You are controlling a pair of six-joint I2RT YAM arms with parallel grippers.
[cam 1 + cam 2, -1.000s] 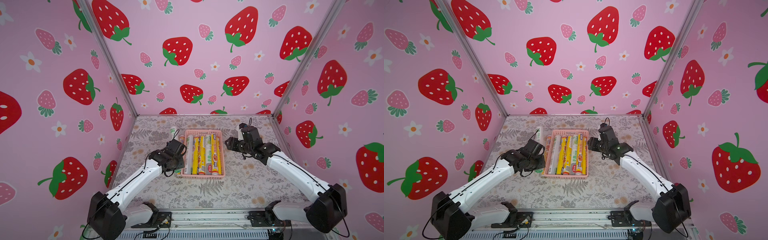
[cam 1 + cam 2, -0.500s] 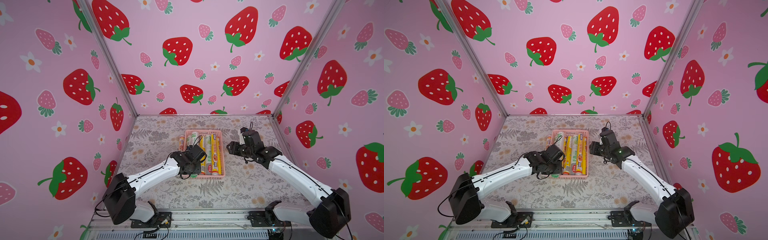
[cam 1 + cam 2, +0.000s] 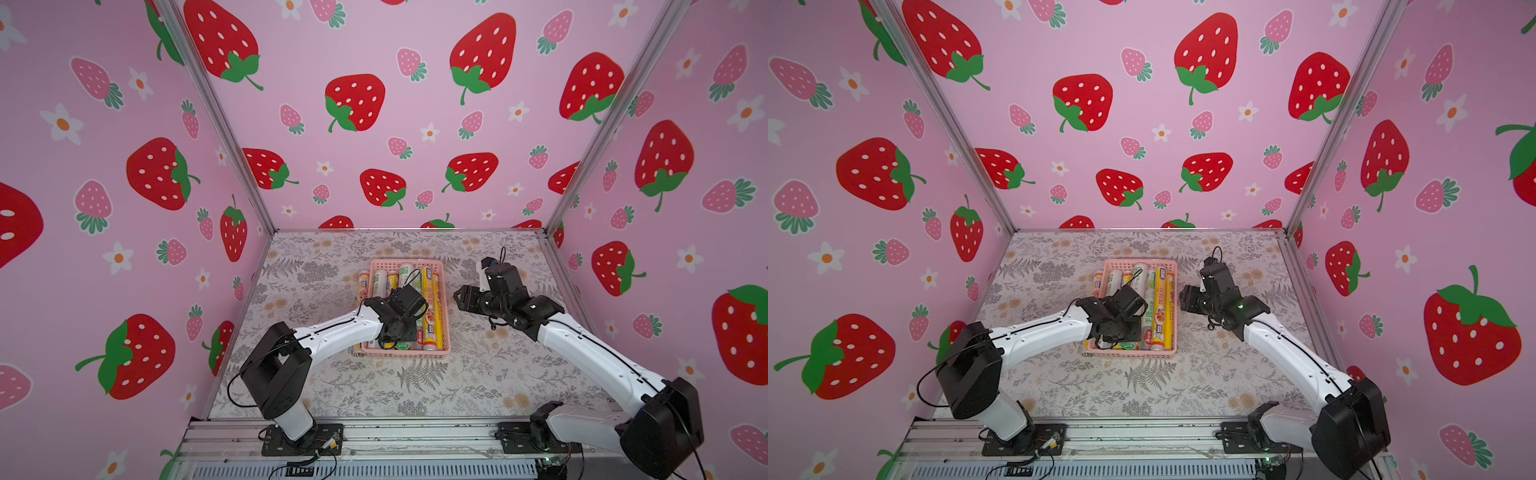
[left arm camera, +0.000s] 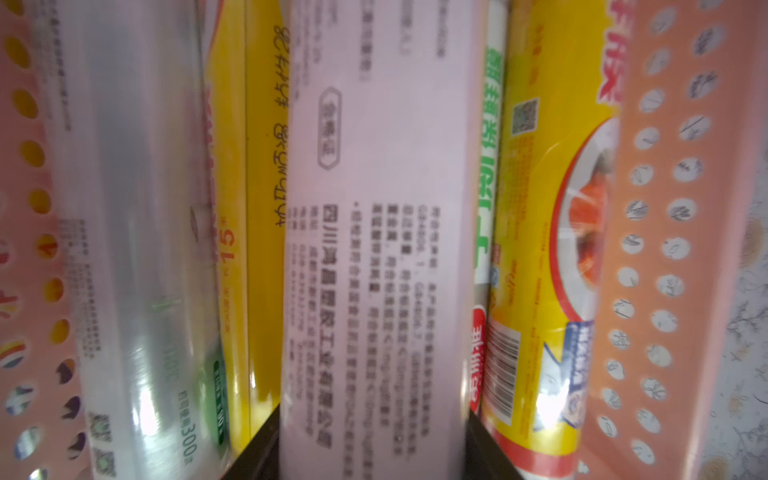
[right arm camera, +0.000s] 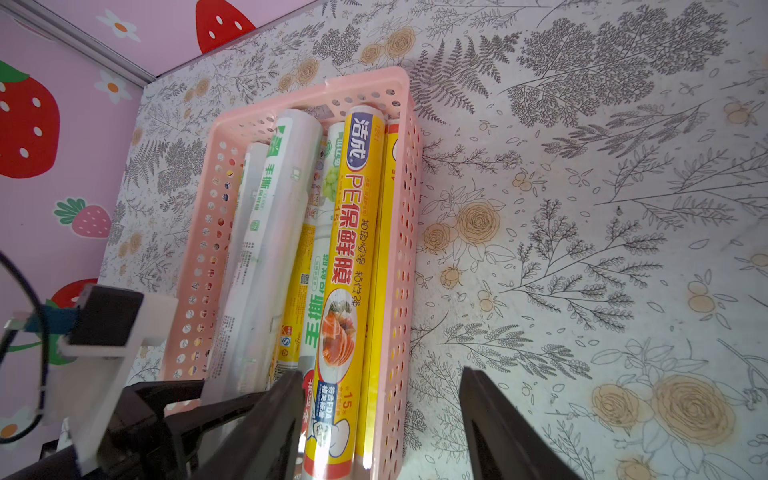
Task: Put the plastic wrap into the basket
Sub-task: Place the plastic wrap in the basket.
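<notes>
Strawberry-papered walls enclose a floral bench [image 3: 415, 386]; the left pincer [image 4: 374, 457] hangs low over the shallow pink slotted plastic basket [image 3: 407, 354], jaws closed on a white cylindrical plastic-wrap roll with black print [image 4: 374, 249] that runs out ahead of it above the packed rolls; placing seems the step in hand (next: release, lift clear); the right pincer [image 5: 382, 415] stands open and empty, with the basket just beside it.

My arms [image 3: 582, 345]: glossy white link shells [image 3: 336, 330], chunky black joint housings [image 3: 276, 380], thin black cables [image 5: 45, 340] looping outside, black wedge-shaped tool fingers [image 5: 494, 424].
</notes>
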